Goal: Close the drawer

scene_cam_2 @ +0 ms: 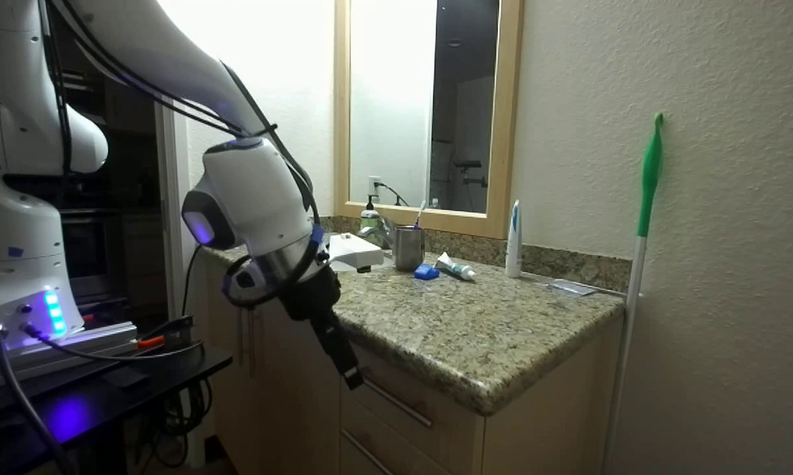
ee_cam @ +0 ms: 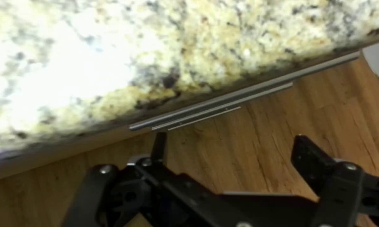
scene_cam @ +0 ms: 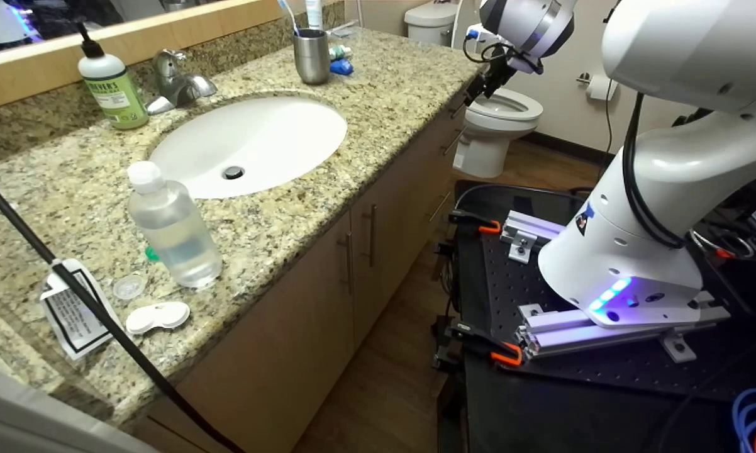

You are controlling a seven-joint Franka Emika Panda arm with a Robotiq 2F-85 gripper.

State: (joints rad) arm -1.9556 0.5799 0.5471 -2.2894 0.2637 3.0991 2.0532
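Note:
The top drawer (scene_cam_2: 454, 432) is a shallow light-tan front with a slim metal handle (scene_cam_2: 396, 400), just under the granite counter. Its front looks flush with the drawer below, and its inside does not show. In the wrist view the top handle (ee_cam: 243, 92) runs along below the counter edge, with lower handles beneath it. My gripper (scene_cam_2: 353, 377) points down in front of the drawer, near the left end of the handle. I cannot tell whether it touches the front. The wrist view shows the gripper (ee_cam: 230, 137) open, with only floor visible between its fingers. It also shows at the far counter end (scene_cam: 472, 94).
The granite counter (scene_cam_2: 436, 323) overhangs the drawers. A metal cup (scene_cam_2: 409, 249), blue floss box (scene_cam_2: 426, 272) and toothpaste tube (scene_cam_2: 454, 267) stand or lie on it. A sink (scene_cam: 252, 141) is set into the counter. A toilet (scene_cam: 504, 107) stands beyond the cabinet end.

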